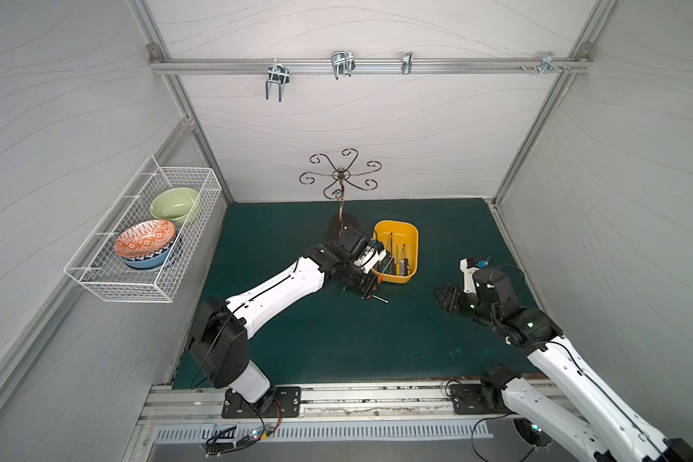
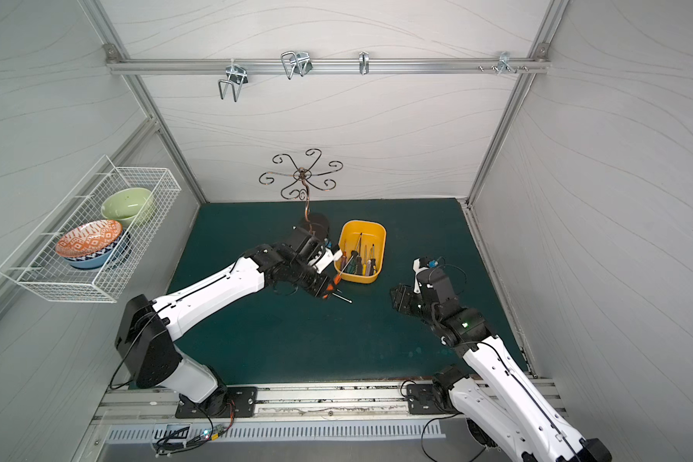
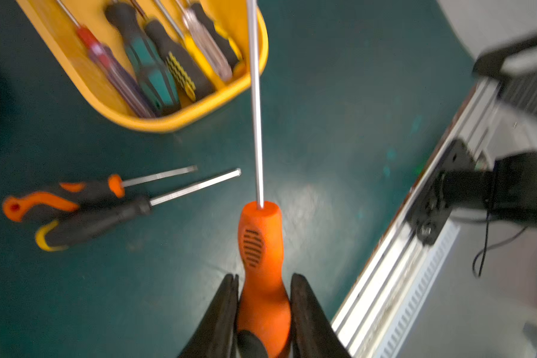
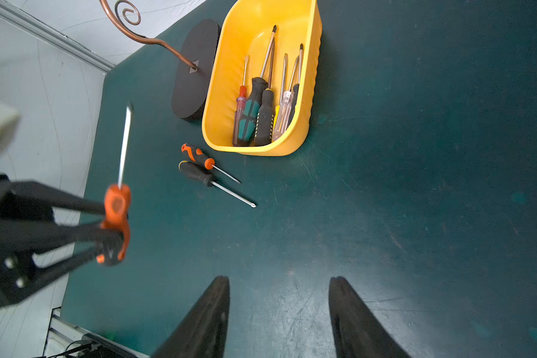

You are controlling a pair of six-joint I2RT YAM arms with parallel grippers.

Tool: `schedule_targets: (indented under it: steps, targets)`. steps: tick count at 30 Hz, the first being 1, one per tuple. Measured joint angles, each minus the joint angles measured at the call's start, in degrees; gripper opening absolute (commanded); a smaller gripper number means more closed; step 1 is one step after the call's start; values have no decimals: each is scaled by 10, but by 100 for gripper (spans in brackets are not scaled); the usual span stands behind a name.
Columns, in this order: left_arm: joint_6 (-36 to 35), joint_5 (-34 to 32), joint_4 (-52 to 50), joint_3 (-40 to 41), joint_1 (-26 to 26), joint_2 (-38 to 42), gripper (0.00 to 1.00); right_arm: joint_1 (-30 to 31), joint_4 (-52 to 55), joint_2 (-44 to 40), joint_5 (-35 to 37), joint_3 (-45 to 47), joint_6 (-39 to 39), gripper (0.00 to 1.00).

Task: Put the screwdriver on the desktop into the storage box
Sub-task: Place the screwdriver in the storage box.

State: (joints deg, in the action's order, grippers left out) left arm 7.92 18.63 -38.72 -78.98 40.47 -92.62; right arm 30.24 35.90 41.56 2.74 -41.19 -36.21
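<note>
Left hand (image 3: 264,276) – clenched on orange screwdriver (image 3: 260,245) near storage box (image 3: 168,126) | right hand (image 4: 279,279) – released, empty, over desktop (image 4: 416,217)

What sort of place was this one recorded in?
Probably a lab test cell: aluminium-framed white walls box in the desktop, the left arm and right arm are bolted to a front rail, and a storage box holds screwdrivers.

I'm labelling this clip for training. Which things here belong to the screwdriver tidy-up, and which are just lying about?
Job: orange screwdriver in the left end effector; orange-black screwdriver and black-yellow screwdriver on the desktop; yellow storage box.
Lying about: wire basket with bowls; curly metal stand; wall hooks.
</note>
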Motion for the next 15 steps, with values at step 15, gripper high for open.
schedule_targets:
  steps: [15]
  targets:
    - [214, -62, 12, -255, -7, -261, 0, 0, 28, -12, 25, -14, 0, 55]
